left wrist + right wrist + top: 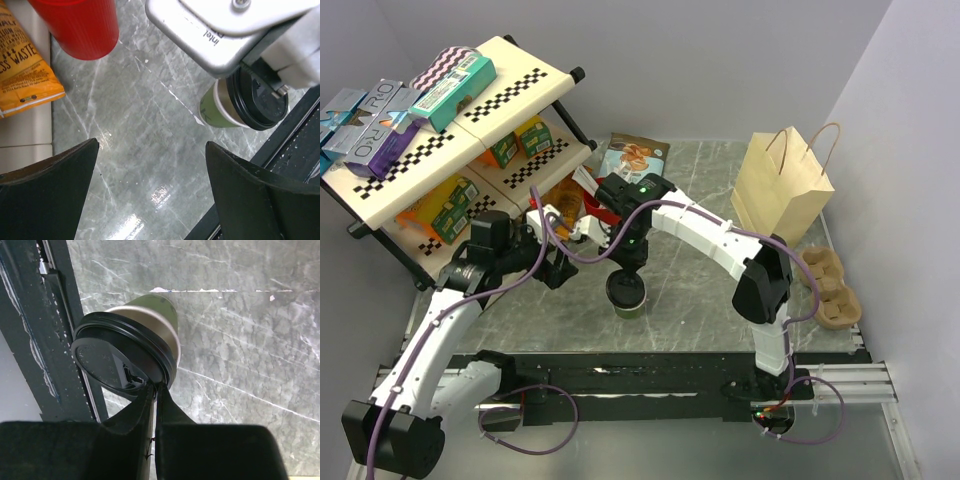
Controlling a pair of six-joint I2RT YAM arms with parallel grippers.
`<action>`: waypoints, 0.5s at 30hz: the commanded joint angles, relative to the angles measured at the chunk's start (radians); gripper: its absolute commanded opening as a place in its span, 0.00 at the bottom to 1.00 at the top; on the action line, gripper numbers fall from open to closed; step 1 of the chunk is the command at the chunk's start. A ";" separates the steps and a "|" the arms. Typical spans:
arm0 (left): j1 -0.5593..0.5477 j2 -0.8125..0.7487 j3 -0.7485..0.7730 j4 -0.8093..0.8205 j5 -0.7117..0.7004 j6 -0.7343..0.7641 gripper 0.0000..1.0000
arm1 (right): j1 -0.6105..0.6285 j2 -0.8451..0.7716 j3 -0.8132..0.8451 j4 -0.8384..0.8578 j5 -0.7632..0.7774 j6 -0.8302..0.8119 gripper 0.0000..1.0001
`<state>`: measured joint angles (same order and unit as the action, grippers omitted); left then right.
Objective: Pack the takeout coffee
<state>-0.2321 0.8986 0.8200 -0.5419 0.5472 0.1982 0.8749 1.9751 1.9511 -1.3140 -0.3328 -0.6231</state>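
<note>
Writing: "intel" on camera housing (210,30) | "WASTE" on orange box (25,75) | takeout coffee (240,102) lidded

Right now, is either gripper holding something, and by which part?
The right gripper pinches the black lid of the takeout coffee at the edge of its rim, fingers nearly closed. The left gripper is open and holds nothing.

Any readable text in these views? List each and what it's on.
"intel": silver camera housing, left wrist view.
"SS WASTE", cut off at the frame edge: orange package.
Too blurred to read: shelf boxes, snack bag.
Nothing legible on the takeout coffee.
</note>
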 commanded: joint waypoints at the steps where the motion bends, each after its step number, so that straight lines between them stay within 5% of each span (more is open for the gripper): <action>1: -0.003 -0.030 -0.012 0.036 0.020 0.053 0.94 | 0.019 0.028 0.035 -0.062 0.051 0.026 0.02; 15: -0.003 0.037 -0.061 0.135 0.177 0.015 0.95 | 0.022 0.041 0.063 -0.099 0.060 0.023 0.06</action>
<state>-0.2214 0.9028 0.7643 -0.4881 0.6136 0.1764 0.8860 1.9995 1.9785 -1.3468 -0.3069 -0.6300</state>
